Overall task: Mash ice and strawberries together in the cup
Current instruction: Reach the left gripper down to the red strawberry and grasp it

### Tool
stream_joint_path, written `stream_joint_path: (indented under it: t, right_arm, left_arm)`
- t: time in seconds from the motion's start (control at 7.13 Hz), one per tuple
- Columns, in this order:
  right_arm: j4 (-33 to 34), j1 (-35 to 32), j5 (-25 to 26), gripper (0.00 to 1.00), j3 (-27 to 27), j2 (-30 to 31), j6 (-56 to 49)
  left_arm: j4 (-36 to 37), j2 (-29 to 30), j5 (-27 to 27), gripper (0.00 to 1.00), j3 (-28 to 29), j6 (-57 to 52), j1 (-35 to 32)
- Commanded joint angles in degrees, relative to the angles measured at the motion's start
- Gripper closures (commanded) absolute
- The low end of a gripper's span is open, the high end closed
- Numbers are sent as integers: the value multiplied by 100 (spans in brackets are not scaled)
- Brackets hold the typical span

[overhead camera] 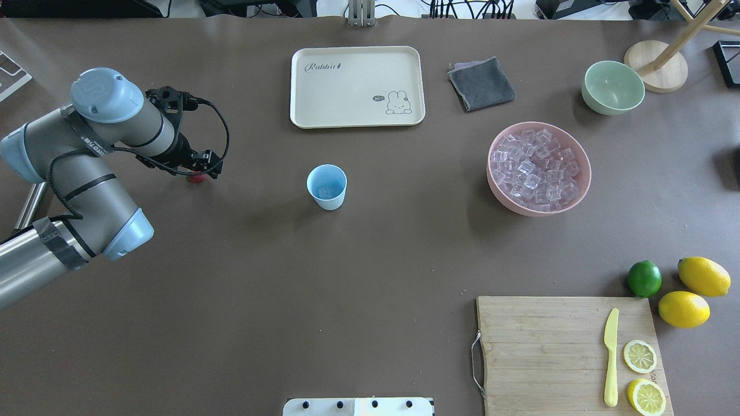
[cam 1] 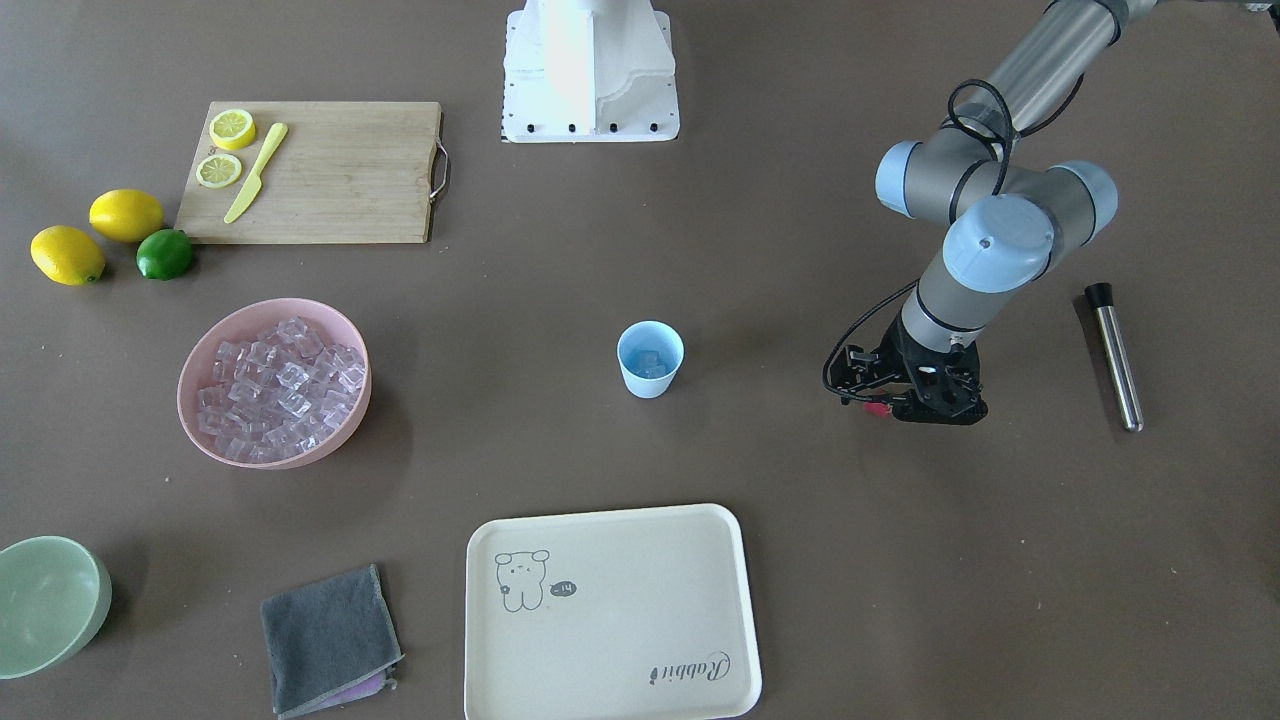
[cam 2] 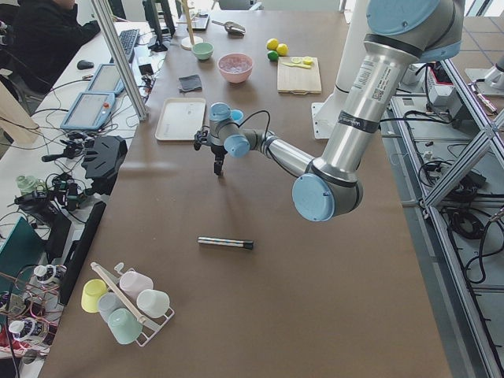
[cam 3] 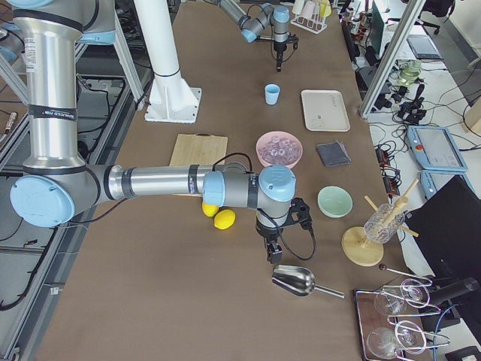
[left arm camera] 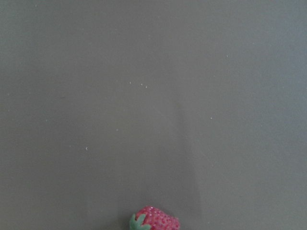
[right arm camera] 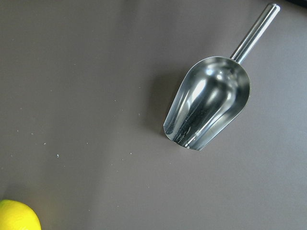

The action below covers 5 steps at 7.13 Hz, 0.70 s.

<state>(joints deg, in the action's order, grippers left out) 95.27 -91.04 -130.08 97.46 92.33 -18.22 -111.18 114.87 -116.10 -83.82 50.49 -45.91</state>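
Ice (cam 1: 650, 362) is loaded in the cup (cam 1: 650, 386); the strawberry (cam 1: 877, 407), still under the left pincer (cam 1: 884, 403), is not yet added.

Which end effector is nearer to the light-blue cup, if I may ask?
Left. The left end effector is just left of the cup; the right end effector is far off past the pink bowl, near the metal scoop.

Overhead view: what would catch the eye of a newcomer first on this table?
The pink bowl, heaped with clear ice, stands right of centre. The light-blue cup stands alone mid-table with a few cubes inside. At left, the left hand is over a tiny red strawberry.
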Motion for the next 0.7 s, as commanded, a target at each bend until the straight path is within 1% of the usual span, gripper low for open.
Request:
stream_joint_path:
  t: [0.0, 0.14, 0.28, 0.42, 0.56]
  right_arm:
    - [0, -45, 9, 1, 1, -4, -41]
    - [0, -45, 0, 1, 1, -4, -41]
    - [0, -45, 9, 1, 1, -4, -41]
    - [0, -54, 18, 1, 1, -4, -68]
    - [0, -54, 27, 1, 1, -13, -68]
  left_arm:
    - [-88, -8, 35, 16, 85, -39, 3]
    - [-79, -17, 35, 42, 76, -178, -23]
    - [-79, -26, 35, 64, 50, -180, -32]
    - [-79, -43, 35, 72, 24, -154, -41]
    - [-79, -43, 35, 75, 15, -127, -41]
